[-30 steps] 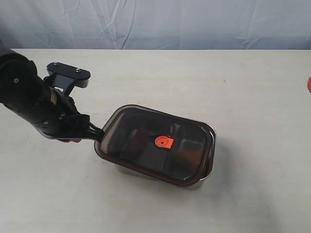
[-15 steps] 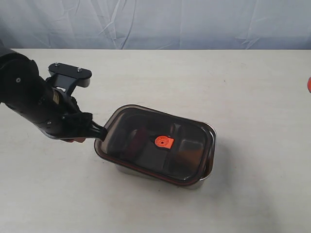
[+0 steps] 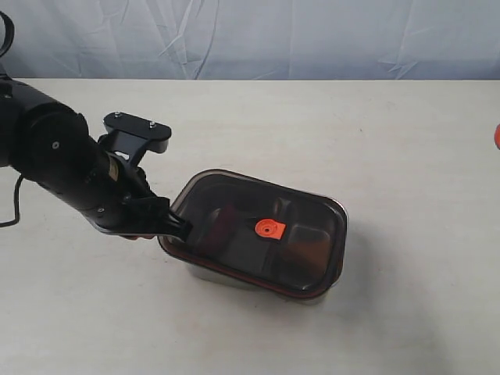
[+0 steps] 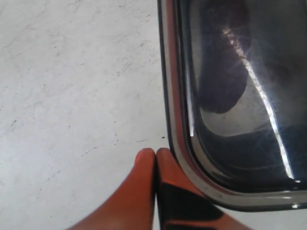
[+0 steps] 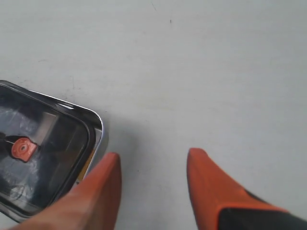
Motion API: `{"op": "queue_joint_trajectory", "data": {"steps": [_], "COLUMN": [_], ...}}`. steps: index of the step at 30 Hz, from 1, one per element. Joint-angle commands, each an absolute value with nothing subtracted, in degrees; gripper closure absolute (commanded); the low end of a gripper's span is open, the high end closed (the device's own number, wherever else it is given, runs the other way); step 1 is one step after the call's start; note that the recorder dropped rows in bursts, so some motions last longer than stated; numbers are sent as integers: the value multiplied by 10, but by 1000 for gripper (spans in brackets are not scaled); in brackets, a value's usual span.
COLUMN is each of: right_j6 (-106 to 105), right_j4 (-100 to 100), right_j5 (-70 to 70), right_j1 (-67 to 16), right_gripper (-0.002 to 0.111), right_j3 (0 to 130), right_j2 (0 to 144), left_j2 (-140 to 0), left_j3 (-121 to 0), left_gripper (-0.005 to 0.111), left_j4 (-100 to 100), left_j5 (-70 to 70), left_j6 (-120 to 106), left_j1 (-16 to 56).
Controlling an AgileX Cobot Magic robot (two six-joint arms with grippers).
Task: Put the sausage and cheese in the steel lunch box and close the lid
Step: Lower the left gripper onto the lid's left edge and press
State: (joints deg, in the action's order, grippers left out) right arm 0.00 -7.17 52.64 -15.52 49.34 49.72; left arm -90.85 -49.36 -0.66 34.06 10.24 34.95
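Observation:
The dark smoky lid [image 3: 258, 230] with its orange valve [image 3: 269, 229] lies over the steel lunch box [image 3: 328, 291], slightly askew. Through it a dull red sausage [image 3: 221, 224] shows in the left compartment. I cannot make out the cheese under the tinted lid. My left gripper [image 3: 178, 226] is shut with nothing between its fingers. In the left wrist view its tips [image 4: 156, 155] rest against the lid's [image 4: 230, 96] rim. My right gripper [image 5: 153, 158] hangs open over bare table beside the box's rim [image 5: 98, 124].
The box stands on a pale tabletop [image 3: 391, 141], with a wrinkled blue-grey cloth backdrop [image 3: 273, 39] behind the far edge. An orange tip of the right gripper [image 3: 497, 135] shows at the right border of the exterior view.
My left arm has moved right toward the box, its shut fingers against the lid's left edge. The lid has slid a little to the right over the box.

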Motion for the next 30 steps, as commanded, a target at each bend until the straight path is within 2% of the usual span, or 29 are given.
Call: {"op": "queue_joint_trajectory", "data": {"steps": [1,17,20,26,30], "right_j6": [0,0,0,0,0], "right_j4": [-67,-85,-95,-95,-95], "right_j5": [521,528,531,531,531], "right_j1": [-155,-155,-155,-155,-155], "right_gripper": [65,65,74,109,109], "right_j3": [493,493,493,493,493], "right_j2": [494,494,495,495,495], "left_j2": [-908,-908,-908,-908,-908], "left_j3": [-496,-496,-496,-496,-496], "left_gripper": [107,107,107,107,107], "left_j4": [-19,-39,-55,-86,-85], "left_j5": [332,345,345,345,345], "left_j6": [102,100,87,60,57], "left_j1": [356,356,356,356,356]}}
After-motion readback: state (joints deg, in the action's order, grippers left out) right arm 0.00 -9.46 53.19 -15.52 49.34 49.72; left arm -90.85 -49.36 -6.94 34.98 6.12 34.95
